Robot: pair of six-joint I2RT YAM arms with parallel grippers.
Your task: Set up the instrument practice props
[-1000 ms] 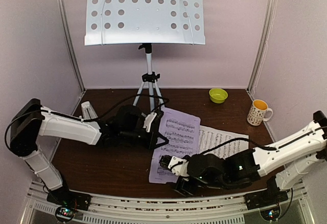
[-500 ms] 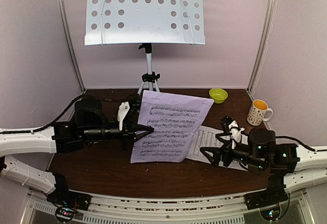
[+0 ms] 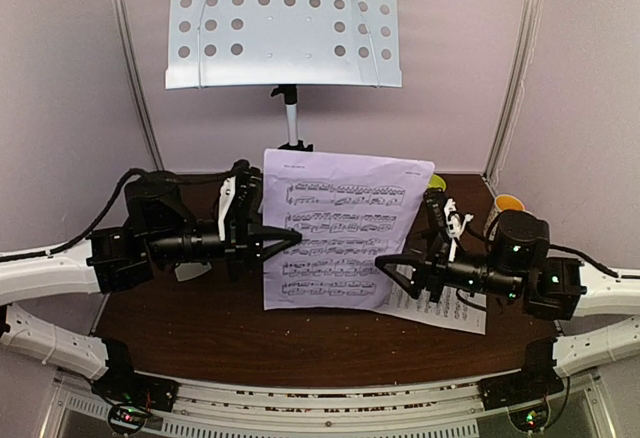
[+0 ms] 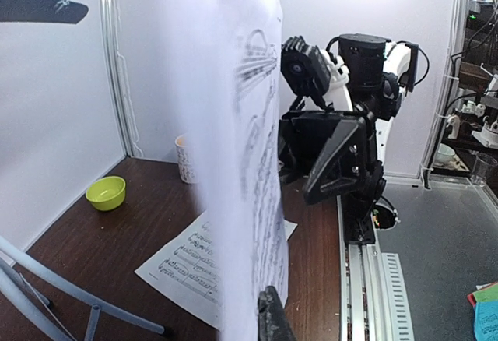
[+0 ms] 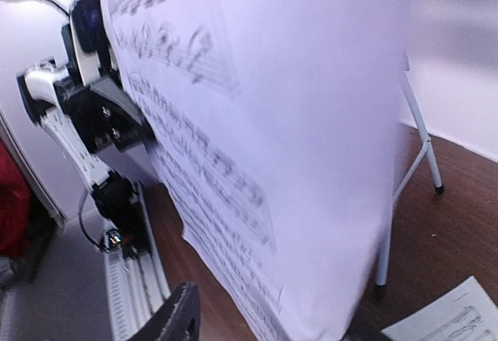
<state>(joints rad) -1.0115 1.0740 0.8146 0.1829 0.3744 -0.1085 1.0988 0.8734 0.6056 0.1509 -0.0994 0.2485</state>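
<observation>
My left gripper [image 3: 290, 236] is shut on the left edge of one sheet-music page [image 3: 340, 228] and holds it upright above the table. In the left wrist view the page [image 4: 249, 162] hangs edge-on over the gripper [image 4: 264, 314]. My right gripper [image 3: 385, 266] is open, and its jaws straddle the page's lower right edge [image 5: 257, 146]. The second page [image 3: 450, 303] lies flat on the table under the right arm. The perforated music stand [image 3: 285, 23] stands bare at the back, its tripod partly hidden by the page. The metronome is hidden.
A patterned mug [image 3: 508, 204] stands at the right wall. A yellow-green bowl [image 4: 105, 193] sits near the back right and is almost hidden behind the held page in the top view. Metal frame posts rise at both back corners.
The left gripper has lifted the page from the table and turned it upright. The right gripper has swung from the near edge to the page's right edge.
</observation>
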